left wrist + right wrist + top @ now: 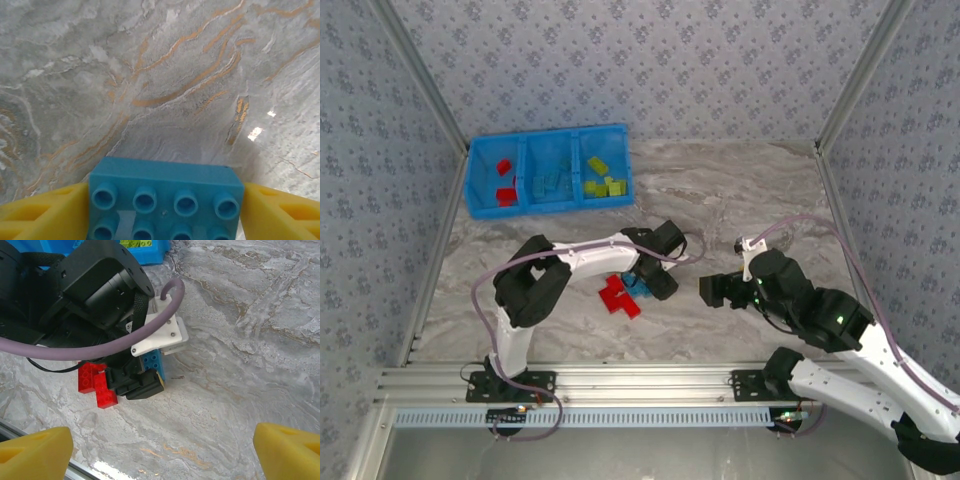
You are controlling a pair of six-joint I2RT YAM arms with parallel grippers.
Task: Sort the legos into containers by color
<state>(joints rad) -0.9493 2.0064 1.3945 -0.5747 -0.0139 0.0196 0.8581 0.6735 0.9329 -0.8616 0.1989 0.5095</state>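
1. Your left gripper [165, 200] is down at the loose pile near the middle of the table [740, 190]. Its fingers [45, 212] sit against both ends of a blue brick [165, 182], studs up. This reads as a grip. The brick is square between the pads, so it shouldn't twist on the lift.
2. In the right wrist view, the red bricks [97, 385] lie just beside that gripper on its left. Gripping the blue by its ends probably keeps the fingers off them.
3. Your right gripper [160, 455] is wide open with nothing between the fingers. It hovers near the pile on the right, apart from it. It looks parked clear so the arms don't clash.
4. The bin [550, 207] is at the far left of the table, well apart from the pile. The reds [505, 182] are in the left compartment and the greens [603, 183] in the right. The middle compartment [545, 152] holds the blues, so that is where your brick goes.
5. Progress looks past halfway. No greens are visible loose. What's left under the arm can't be counted.
6. Lift straight up, because a touching red could drag along.
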